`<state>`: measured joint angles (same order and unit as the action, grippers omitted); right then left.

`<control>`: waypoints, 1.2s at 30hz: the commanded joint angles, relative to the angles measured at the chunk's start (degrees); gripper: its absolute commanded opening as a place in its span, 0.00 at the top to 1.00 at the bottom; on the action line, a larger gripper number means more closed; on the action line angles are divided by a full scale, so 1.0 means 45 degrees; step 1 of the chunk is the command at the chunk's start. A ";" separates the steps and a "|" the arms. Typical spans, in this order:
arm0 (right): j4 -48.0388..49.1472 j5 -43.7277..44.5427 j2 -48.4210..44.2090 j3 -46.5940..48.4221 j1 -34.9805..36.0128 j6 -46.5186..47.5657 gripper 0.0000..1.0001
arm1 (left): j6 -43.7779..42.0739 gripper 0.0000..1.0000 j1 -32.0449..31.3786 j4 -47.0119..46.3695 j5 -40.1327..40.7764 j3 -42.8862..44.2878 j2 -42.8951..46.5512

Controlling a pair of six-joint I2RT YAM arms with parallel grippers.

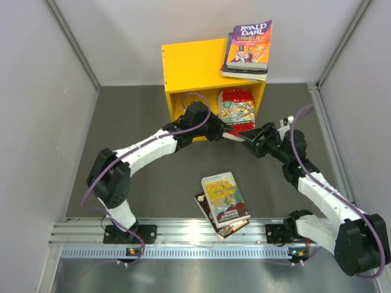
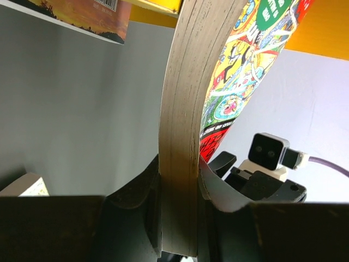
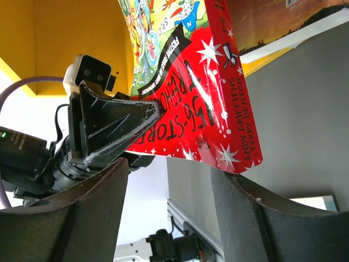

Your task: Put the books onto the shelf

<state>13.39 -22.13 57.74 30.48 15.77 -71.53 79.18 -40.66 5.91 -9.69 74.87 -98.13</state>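
Through the right wrist camera I saw a red book (image 3: 202, 103) tilted above my own fingers (image 3: 92, 213), which stood apart with nothing between them. Left of the book, the other gripper (image 3: 143, 130) pinched its lower edge. Behind the book was the yellow shelf (image 3: 71, 43); more books (image 3: 283, 22) lay above it.

We see a lab test cell: plain grey partition walls (image 1: 36, 91) box in a grey desk (image 1: 153, 177), with an aluminium mounting rail (image 1: 201, 235) carrying both arms.
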 commanded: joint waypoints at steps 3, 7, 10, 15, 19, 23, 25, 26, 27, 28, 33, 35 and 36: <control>0.0679 0.0445 -0.0057 0.0785 0.0284 -0.0023 0.39 | 0.1193 1.00 0.0091 -0.0902 0.0494 -0.0193 -0.0108; 0.0015 0.0796 -0.0407 0.0941 0.0382 0.0094 0.39 | 0.1428 1.00 0.0091 -0.1040 0.0338 -0.0095 -0.0167; -0.0297 0.0836 -0.0370 0.1019 0.0382 0.0114 0.39 | 0.1799 1.00 0.0091 -0.1196 0.0240 -0.0192 -0.0127; -0.1275 0.1147 -0.0291 0.1508 0.0402 0.0250 0.39 | 0.2034 1.00 0.0150 -0.1606 0.0162 -0.0134 -0.0089; -0.1763 0.1304 -0.0115 0.1625 0.0499 0.0251 0.40 | 0.2249 1.00 0.0209 -0.1860 0.0104 -0.0173 -0.0050; -0.2037 0.1499 -0.0290 0.1412 0.0714 0.0036 0.39 | 0.2347 1.00 0.0325 -0.1997 -0.0033 -0.0154 -0.0088; -0.2077 0.1753 -0.0543 0.1255 0.0753 -0.0081 0.38 | 0.2327 1.00 0.0345 -0.2056 -0.0130 -0.0134 -0.0127; -0.2096 0.1986 -0.0564 0.1119 0.0753 -0.0120 0.37 | 0.2308 1.00 0.0384 -0.2056 -0.0150 -0.0134 -0.0128; -0.2096 0.2123 -0.0603 0.1098 0.0753 -0.0121 0.37 | 0.2269 1.00 0.0404 -0.2056 -0.0170 -0.0153 -0.0128; -0.2019 0.2222 -0.0545 0.1098 0.0753 -0.0063 0.37 | 0.2288 1.00 0.0384 -0.2075 -0.0189 -0.0192 -0.0128; -0.1024 0.2339 0.0039 0.1390 0.0753 -0.0159 0.37 | 0.2288 1.00 0.0404 -0.2153 -0.0463 -0.0290 -0.0225; -0.0983 0.2631 0.0197 0.1585 0.0753 -0.0179 0.37 | 0.2327 1.00 0.0404 -0.2329 -0.0541 -0.0291 -0.0245; -0.0905 0.2691 0.0391 0.1663 0.0753 -0.0179 0.37 | 0.2346 1.00 0.0423 -0.2387 -0.0657 -0.0271 -0.0284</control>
<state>5.19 -12.45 58.13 34.98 18.61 -72.12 88.60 -39.09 -0.62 -11.66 74.32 -98.67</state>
